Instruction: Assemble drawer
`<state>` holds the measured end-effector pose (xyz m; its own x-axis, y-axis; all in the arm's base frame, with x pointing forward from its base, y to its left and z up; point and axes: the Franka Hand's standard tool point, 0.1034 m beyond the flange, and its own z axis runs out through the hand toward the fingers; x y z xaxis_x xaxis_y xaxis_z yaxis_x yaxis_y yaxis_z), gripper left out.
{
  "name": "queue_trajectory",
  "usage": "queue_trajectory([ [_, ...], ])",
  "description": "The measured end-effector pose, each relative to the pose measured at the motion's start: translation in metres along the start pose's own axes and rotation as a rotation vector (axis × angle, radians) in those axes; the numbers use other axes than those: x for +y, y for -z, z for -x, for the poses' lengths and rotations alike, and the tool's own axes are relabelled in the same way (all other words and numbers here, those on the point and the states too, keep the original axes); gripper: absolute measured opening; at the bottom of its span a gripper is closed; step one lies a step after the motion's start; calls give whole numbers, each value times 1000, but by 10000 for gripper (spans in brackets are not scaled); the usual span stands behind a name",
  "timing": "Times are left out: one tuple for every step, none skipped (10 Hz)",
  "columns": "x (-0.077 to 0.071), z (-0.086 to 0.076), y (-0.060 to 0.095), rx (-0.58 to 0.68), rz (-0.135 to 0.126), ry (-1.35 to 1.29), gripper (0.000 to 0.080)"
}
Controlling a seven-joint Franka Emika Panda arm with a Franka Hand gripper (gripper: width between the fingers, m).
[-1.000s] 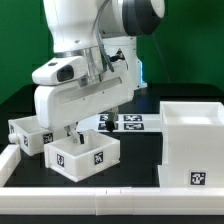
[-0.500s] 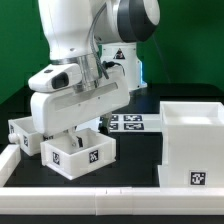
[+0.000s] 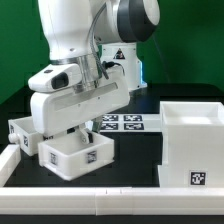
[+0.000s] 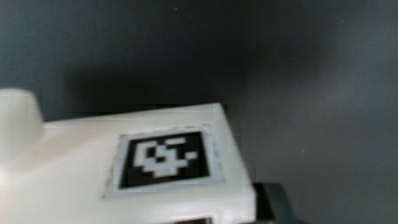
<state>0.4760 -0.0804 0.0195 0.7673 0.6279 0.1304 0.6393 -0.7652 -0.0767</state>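
Drawer box (image 3: 78,158), small, white, open-topped, with one black-and-white tag (image 3: 92,155) on each of its two visible side faces; it sits on the near side of the marker board (image 3: 125,123) and toward the exterior view's left of it, directly under the robot's wrist. Whether it rests on the black table (image 3: 140,160) or hangs just clear of it cannot be told. Gripper (image 3: 71,136): reaches down at the box's upper rim, its fingers mostly hidden behind the wrist housing, but nearly closed, pressed onto a wall. Wrist view: shows at its lower left one white face of the drawer box (image 4: 71,150) carrying a blurred tag (image 4: 166,158), dark table surface beyond it. Second drawer box (image 3: 22,135): same make, farther to the exterior view's left of the marker board, partly hidden behind the first. Drawer cabinet (image 3: 190,140): large white open box, to the exterior view's right of the marker board, one tag low on its near face. White rail (image 3: 100,200): runs along the table's near edge, well in front of the marker board.
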Motion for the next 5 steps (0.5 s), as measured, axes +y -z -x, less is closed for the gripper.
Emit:
queue_trajectory([
  [2,-1,1,1,16,74,40],
  [1,-3,1,3,35,172,40],
  [0,-10,4,2,41,225,40],
  [-1,-17,9,-3,52,313,40],
  [-2,-21,11,-9,53,365,40],
])
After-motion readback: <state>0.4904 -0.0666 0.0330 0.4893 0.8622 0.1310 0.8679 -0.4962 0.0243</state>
